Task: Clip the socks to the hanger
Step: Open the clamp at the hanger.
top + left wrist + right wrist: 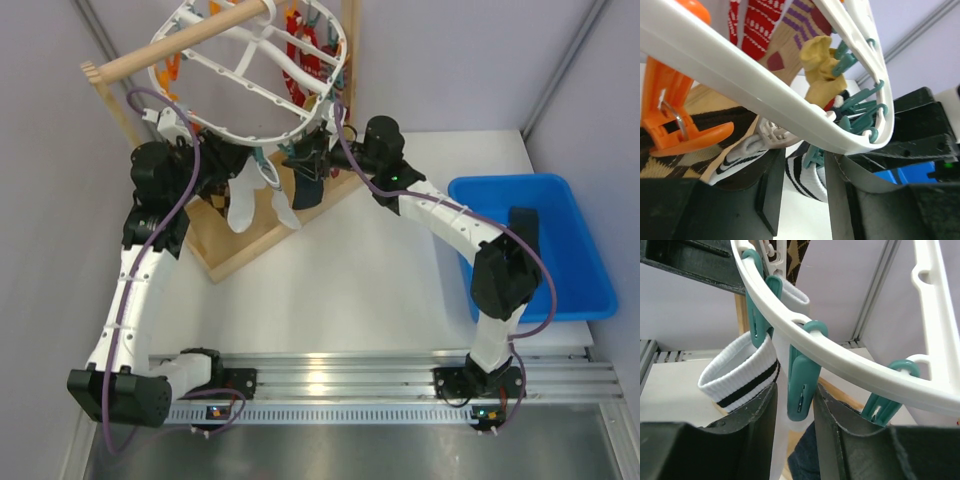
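Observation:
The white oval hanger (pixel 200 105) hangs from a wooden rod, with orange and teal clips on its rim. Red, tan-yellow and striped socks (pixel 757 27) hang from its far side. Two white socks (pixel 242 205) hang from the near rim. My left gripper (pixel 802 192) is open just under the rim (pixel 760 85), with a white black-striped sock (pixel 805 180) and a teal clip (pixel 815 156) beyond its fingertips. My right gripper (pixel 794 427) is at the near rim with a teal clip (pixel 802 385) between its fingertips. A dark navy sock (pixel 805 462) is low behind its fingers; the sock also shows in the top view (pixel 306 190).
A wooden base (pixel 262 245) lies under the hanger and a wooden upright (pixel 110 100) stands at the left. A blue bin (pixel 565 290) sits at the right of the table. An orange clip (pixel 670 115) hangs close to my left gripper. Grey walls enclose the workspace.

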Controlling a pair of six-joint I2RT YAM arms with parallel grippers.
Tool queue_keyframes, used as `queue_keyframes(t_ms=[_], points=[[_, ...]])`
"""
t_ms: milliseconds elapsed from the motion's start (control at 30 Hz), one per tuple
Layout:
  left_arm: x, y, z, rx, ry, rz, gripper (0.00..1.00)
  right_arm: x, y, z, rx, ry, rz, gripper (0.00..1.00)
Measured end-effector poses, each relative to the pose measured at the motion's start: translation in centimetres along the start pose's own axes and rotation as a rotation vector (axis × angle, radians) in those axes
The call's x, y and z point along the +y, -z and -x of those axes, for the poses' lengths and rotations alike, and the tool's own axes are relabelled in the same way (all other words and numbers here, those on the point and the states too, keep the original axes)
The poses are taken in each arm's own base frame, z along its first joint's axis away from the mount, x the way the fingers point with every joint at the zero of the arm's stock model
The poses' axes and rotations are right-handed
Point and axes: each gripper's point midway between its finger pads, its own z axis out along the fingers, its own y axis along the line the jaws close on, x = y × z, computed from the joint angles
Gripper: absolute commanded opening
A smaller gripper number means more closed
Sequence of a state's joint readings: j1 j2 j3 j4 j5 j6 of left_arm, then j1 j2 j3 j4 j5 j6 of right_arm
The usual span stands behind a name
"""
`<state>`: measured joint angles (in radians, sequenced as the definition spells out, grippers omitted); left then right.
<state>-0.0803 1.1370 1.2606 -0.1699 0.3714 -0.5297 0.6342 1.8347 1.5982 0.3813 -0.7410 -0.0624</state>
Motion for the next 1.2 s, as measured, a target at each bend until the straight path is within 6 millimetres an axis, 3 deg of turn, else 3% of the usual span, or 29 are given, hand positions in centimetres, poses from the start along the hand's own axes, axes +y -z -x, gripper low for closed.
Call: queue_keyframes(t_ms=[133,400,500,733,900,1067,1200], points=[[-1.8,0.4,0.1,0.011,0.024,-0.083,0.46,0.3,0.0,-0.2,0.005,0.001,0.019,0.27],[-4.9,1.8,0.0,0.057,0.03,-0.217,0.48,0.3,0.0,-0.7,0.036,-0.02,-0.014,0.0],[-5.3,2.2,0.2,0.058,0.011,-0.227,0.49,0.6,0.1,-0.5,0.043,-0.026,-0.025,0.04],[-5.1,2.9,0.4,0.052,-0.02,-0.196,0.48,0.8,0.9,0.6,0.037,-0.017,-0.051,0.0],[-5.2,4.1,1.1,0.025,-0.039,-0.178,0.54,0.7,1.1,0.5,0.05,-0.029,-0.068,0.0],[-7.3,6.5,2.0,-0.009,-0.068,-0.243,0.57,0.6,1.5,-0.2,0.095,-0.066,-0.092,0.0],[-8.3,6.6,1.3,0.038,-0.054,-0.315,0.6,0.7,1.6,-0.5,0.145,-0.104,-0.118,0.0]])
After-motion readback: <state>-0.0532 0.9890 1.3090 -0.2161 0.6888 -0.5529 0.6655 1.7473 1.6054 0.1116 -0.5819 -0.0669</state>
